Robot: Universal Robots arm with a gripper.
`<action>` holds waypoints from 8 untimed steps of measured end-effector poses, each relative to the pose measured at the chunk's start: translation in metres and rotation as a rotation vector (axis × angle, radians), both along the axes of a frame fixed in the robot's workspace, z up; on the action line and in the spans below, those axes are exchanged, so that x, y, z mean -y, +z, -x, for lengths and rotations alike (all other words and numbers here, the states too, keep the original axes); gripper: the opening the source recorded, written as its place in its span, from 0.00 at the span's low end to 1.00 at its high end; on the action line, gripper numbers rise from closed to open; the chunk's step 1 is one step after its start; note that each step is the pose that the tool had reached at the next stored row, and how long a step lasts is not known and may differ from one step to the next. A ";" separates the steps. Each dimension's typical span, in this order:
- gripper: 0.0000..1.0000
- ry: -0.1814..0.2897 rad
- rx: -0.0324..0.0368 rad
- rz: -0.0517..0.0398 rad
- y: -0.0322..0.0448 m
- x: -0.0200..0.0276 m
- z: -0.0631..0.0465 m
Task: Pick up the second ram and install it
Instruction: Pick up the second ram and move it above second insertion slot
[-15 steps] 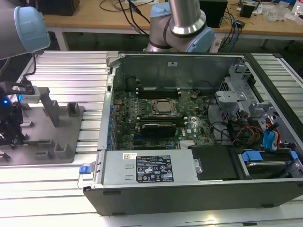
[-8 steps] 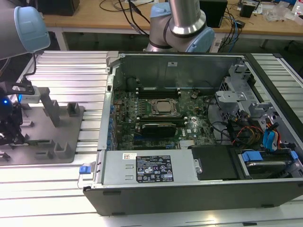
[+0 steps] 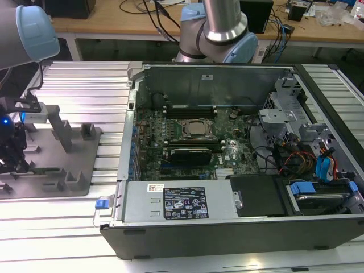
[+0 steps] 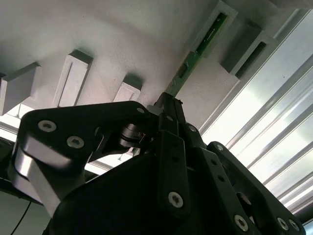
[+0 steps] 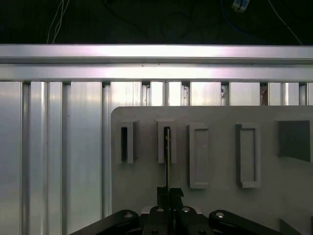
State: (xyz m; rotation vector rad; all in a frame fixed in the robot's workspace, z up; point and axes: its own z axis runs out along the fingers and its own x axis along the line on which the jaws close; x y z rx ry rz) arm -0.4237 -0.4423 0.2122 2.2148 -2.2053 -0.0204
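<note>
The second ram (image 4: pixel 195 54) is a thin green stick standing with one end in a slot block of the grey fixture plate (image 4: pixel 122 44). In the first wrist view I see the ram (image 5: pixel 167 161) edge-on, running from its slot to the fingertips. My gripper (image 4: pixel 166 105) is shut on the stick's near end, and the black fingers (image 5: pixel 175 193) meet around it. In the exterior view the gripper (image 3: pixel 11 156) hangs low over the fixture plate (image 3: pixel 62 170) at the exterior view's far left, well apart from the motherboard (image 3: pixel 193 133).
An open computer case (image 3: pixel 239 222) lies on the slotted aluminium table (image 3: pixel 79 85), with long black memory slot strips (image 3: pixel 190 108) beside the processor socket (image 3: pixel 197 128). Several empty slot blocks (image 5: pixel 247 154) and grey posts (image 3: pixel 60 128) stand on the fixture plate.
</note>
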 end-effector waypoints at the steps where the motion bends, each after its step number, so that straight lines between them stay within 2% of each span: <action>1: 0.09 0.000 -0.0001 0.0001 0.0002 0.0000 0.000; 4: 0.09 0.000 -0.0002 0.0001 0.0009 0.0000 0.000; 8: 0.09 0.000 -0.0001 0.0000 0.0159 0.0000 0.000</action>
